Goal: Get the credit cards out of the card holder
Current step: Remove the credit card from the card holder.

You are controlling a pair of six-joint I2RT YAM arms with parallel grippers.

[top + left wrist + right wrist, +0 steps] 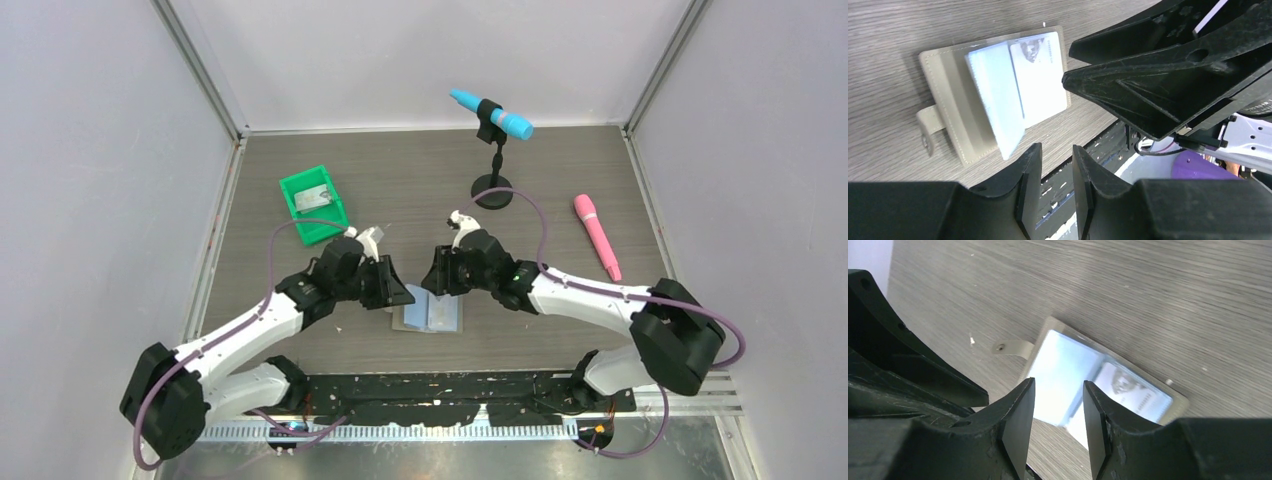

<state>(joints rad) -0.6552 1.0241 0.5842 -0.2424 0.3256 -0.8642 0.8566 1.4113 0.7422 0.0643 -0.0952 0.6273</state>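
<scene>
The card holder lies open on the table between my two grippers, its pale blue pockets facing up. In the left wrist view, the holder shows a beige tab, and a whitish credit card with faint print sits in its right pocket. The card also shows in the right wrist view. My left gripper is open and empty just left of the holder. My right gripper is open and empty just above the holder.
A green bin holding a flat grey piece stands at the back left. A blue microphone on a stand is at the back centre. A pink microphone lies at the right. The table's near edge is close below the holder.
</scene>
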